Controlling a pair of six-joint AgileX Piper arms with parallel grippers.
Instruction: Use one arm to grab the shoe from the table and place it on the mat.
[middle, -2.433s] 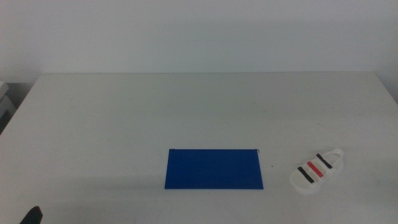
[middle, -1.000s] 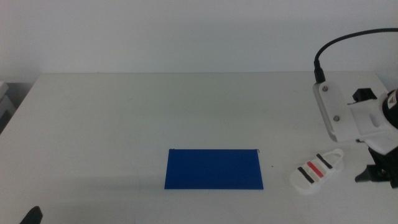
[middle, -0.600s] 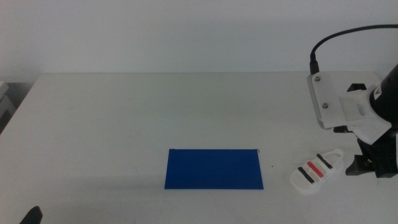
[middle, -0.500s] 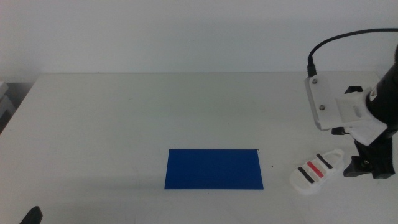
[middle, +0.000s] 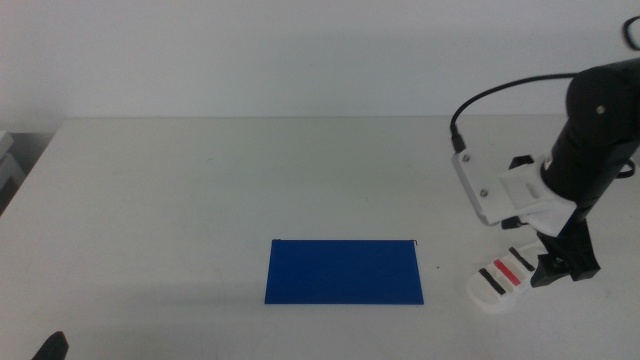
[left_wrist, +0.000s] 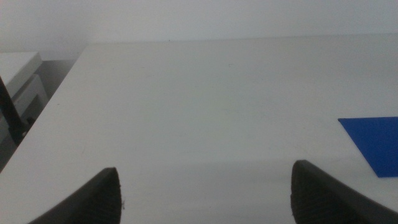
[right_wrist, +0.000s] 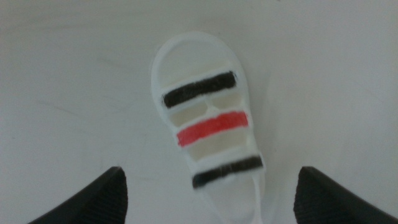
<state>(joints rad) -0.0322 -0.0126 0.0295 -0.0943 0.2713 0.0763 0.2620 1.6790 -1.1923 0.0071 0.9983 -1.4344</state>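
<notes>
Your right gripper (right_wrist: 208, 199) has swung in over the shoe (middle: 508, 272), jaws wide, seemingly not touching; the mat (middle: 344, 271) lies at nine o'clock.

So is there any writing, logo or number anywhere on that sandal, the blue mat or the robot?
None can be read.
The shoe shows only black and red straps.
The mat is plain blue.
The arm shows no legible label.

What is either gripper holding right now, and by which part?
Nothing is held. The right gripper hangs open above the shoe, jaws wide of its sides, not touching. The left gripper waits open over bare table.
</notes>
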